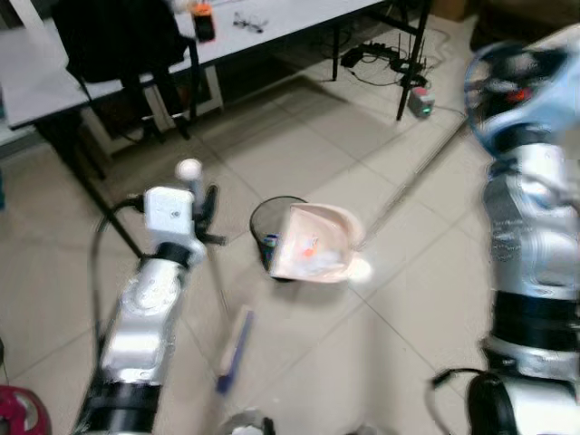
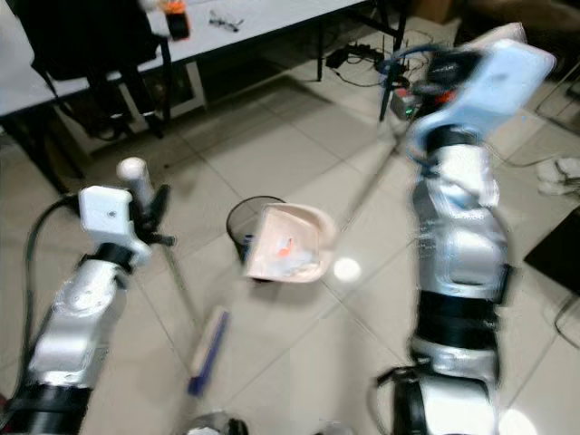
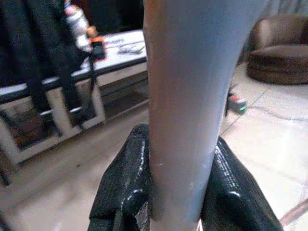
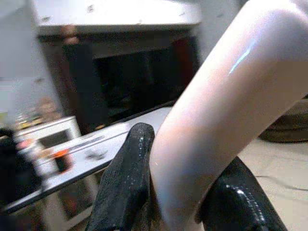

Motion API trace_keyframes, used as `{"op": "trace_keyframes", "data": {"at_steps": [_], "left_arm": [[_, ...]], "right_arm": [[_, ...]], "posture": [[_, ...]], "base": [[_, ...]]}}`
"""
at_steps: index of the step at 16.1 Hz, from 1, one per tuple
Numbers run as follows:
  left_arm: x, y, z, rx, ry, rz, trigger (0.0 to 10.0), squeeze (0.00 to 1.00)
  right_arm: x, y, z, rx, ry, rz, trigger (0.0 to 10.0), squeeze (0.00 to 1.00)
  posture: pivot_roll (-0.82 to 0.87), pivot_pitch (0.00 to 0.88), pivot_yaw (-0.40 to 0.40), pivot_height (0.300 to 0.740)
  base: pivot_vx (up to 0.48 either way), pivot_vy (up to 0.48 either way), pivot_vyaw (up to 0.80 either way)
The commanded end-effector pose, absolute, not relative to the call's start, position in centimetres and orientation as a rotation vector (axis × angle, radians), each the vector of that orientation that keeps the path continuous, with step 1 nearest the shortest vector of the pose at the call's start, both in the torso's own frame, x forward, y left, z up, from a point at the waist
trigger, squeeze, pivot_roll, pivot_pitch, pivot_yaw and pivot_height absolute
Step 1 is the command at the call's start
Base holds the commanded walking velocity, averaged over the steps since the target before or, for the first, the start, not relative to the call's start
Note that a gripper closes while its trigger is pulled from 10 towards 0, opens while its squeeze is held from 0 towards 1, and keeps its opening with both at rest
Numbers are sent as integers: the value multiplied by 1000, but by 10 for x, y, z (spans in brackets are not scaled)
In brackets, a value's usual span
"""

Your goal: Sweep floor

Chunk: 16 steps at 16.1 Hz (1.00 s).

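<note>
In the left eye view, the left tool (image 1: pixel 207 210) is raised over the tiled floor (image 1: pixel 399 299), clamped around the upper part of a broom handle (image 1: pixel 189 172) whose rounded white end stands just above the wrist. The thin shaft slants down to a blue broom head (image 1: pixel 234 349) lying on the tiles near the bottom of the frame. Just to the right of it, a pale pink dustpan (image 1: pixel 313 245) hangs tilted over a small black bin (image 1: pixel 272 217), with orange and white scraps showing in its scoop. A long thin handle runs from the dustpan up toward the right arm, which is blurred. Behind stand a white tabletop (image 1: pixel 272 23), a black chair (image 1: pixel 127 41) and a tangle of cables with a power strip (image 1: pixel 420 101).

In the right eye view, the same scene appears: the dustpan (image 2: pixel 285 245) sits over the bin's rim, the broom head (image 2: pixel 208 349) lies on the floor below the left arm, and the right arm reaches high at the upper right, its wrist smeared by motion.

In the left wrist view, the two black fingers (image 3: pixel 125 187) press against both sides of the thick pale broom handle (image 3: pixel 187 106). The tabletop and an orange object on it show behind.

In the right wrist view, the right tool (image 4: pixel 180 187) grips a curved pinkish-white dustpan handle (image 4: pixel 226 115) between its black fingers.
</note>
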<state>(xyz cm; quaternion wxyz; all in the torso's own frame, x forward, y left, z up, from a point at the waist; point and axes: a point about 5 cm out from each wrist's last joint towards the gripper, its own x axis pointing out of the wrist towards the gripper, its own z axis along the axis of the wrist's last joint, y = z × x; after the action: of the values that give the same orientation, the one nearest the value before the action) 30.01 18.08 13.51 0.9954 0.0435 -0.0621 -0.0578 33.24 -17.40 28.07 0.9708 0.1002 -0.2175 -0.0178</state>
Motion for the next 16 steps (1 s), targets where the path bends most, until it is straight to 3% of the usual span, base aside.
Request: {"op": "trace_keyframes", "data": {"at_steps": [1, 11, 16], "left_arm": [[300, 178, 142, 100, -151, -117, 10000, 0], [300, 175, 142, 104, -152, -128, 10000, 0], [301, 176, 142, 104, -156, -126, 10000, 0]], "right_arm": [[329, -179, 292, 219, -487, -37, 10000, 0], [327, -199, 286, 247, -495, -155, 10000, 0], [327, -196, 286, 237, -509, -144, 10000, 0]], "posture": [[-15, 85, 60, 740], [-19, 88, 66, 740], [-22, 74, 68, 740]], "base": [[405, 0, 0], [407, 0, 0], [427, 0, 0]]}}
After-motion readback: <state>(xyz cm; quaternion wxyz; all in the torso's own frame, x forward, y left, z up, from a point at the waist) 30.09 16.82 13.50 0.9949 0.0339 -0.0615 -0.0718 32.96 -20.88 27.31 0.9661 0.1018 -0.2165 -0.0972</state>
